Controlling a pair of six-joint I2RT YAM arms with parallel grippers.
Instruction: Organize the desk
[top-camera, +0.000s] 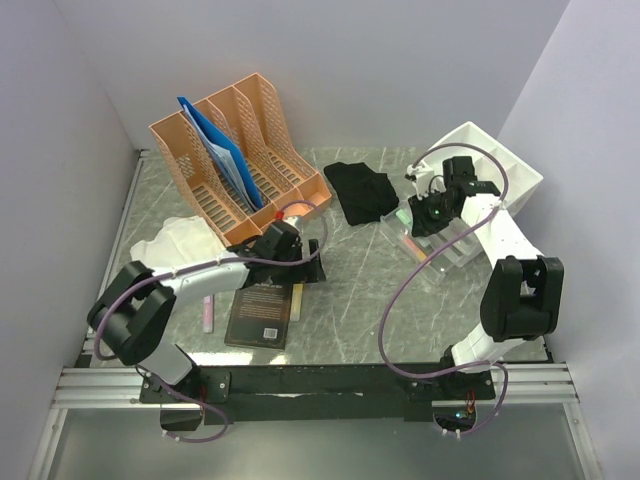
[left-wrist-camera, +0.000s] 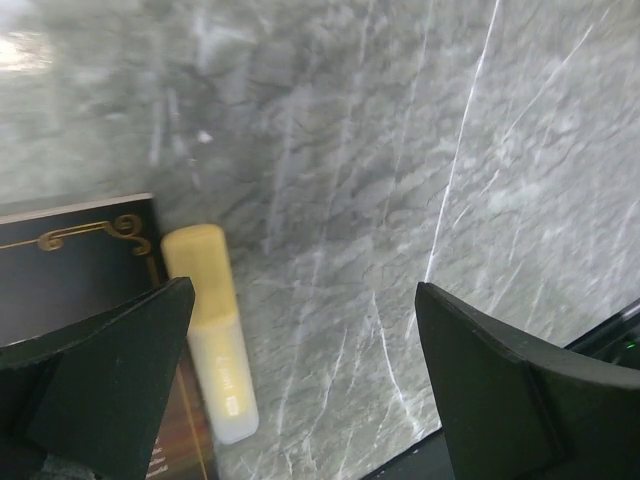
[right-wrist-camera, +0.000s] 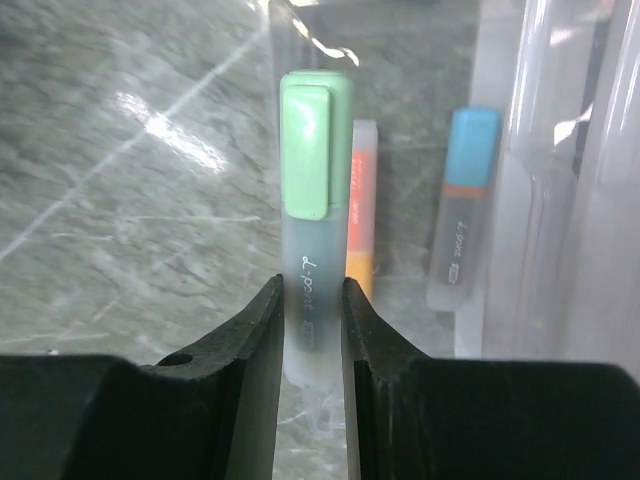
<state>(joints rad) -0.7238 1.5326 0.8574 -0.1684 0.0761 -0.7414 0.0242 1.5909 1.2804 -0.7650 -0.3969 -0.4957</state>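
The grey-green marble desk (top-camera: 370, 300) fills the top view. My left gripper (top-camera: 308, 266) is open and empty, low over the desk (left-wrist-camera: 350, 150). In its wrist view the gripper (left-wrist-camera: 305, 340) has a yellow highlighter (left-wrist-camera: 210, 330) lying by the left finger, next to a black book (left-wrist-camera: 70, 260). My right gripper (top-camera: 415, 212) is shut on a green-capped highlighter (right-wrist-camera: 315, 200). It holds the highlighter over a clear organizer tray (right-wrist-camera: 540, 200) that holds an orange highlighter (right-wrist-camera: 362, 200) and a blue one (right-wrist-camera: 462, 210).
An orange file rack (top-camera: 240, 150) with a blue folder (top-camera: 225, 150) stands at the back left. A black cloth (top-camera: 362, 190), a white cloth (top-camera: 185, 240), a pink highlighter (top-camera: 208, 315) and the black book (top-camera: 262, 312) lie on the desk. A white bin (top-camera: 490, 165) stands at the back right.
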